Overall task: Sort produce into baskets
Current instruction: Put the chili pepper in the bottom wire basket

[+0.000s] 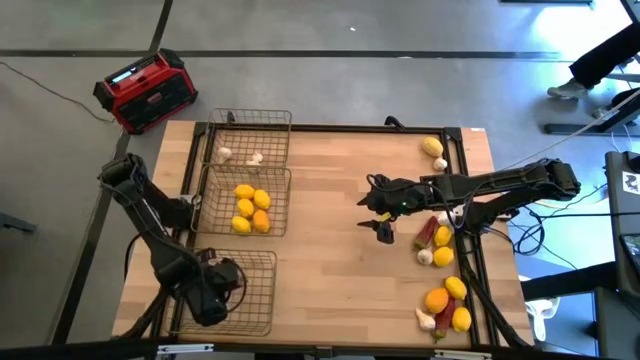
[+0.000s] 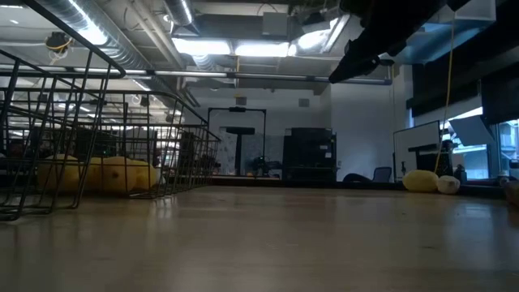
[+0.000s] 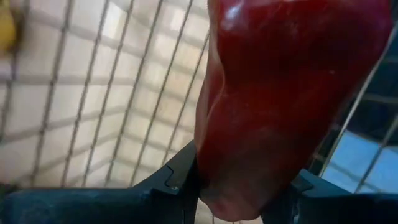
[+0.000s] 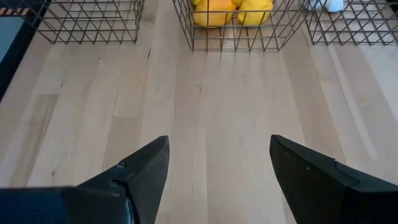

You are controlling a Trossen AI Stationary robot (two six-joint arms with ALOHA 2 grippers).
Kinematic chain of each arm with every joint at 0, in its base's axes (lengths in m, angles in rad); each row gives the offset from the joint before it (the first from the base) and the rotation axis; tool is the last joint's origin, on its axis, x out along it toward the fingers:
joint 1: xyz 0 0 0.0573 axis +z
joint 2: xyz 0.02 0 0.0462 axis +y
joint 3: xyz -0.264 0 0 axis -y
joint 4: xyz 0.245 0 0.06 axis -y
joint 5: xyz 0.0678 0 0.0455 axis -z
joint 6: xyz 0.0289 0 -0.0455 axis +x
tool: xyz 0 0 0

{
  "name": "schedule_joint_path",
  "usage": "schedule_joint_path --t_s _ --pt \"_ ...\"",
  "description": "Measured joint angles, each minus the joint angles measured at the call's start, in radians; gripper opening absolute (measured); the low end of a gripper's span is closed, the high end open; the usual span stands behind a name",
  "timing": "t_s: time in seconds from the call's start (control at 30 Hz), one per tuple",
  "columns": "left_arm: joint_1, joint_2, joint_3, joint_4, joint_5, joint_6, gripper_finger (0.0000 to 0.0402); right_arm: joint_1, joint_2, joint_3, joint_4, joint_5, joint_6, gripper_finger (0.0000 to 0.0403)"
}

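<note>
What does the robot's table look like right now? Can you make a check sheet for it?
Surface: wooden table, bare in the middle.
Job's things: three wire baskets on the left side; far one holds garlic, middle one lemons and an orange; loose produce along the right edge.
Clutter: nothing seen on the table.
Grippers: left gripper over the near basket, shut on a red pepper; right gripper open above bare wood.
Cables: dark cables beside the right edge.
Surroundings: red-and-black box on the floor; a person's leg and shoe at the far right.
</note>
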Motion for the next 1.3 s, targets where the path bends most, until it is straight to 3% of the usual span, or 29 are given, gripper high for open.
schedule_joint_path --t_s 0.17,0.47,1.1,1.3 --pt "-0.002 0.01 -0.033 0.002 0.121 -0.176 0.0118 0.0 0.0 0.0 0.0 0.0 0.0 0.0273" --pt "-0.001 0.009 -0.089 0.014 0.113 -0.419 0.0118 0.0 0.0 0.0 0.001 0.0 0.0 0.0273" --pt "0.001 0.008 -0.221 0.175 0.124 -0.435 0.0118 0.0 0.0 0.0 0.0 0.002 -0.001 0.0273" --pt "0.0 0.008 -0.245 0.198 0.171 -0.434 0.0142 0.0 0.0 0.0 -0.001 0.003 -0.001 0.0273"
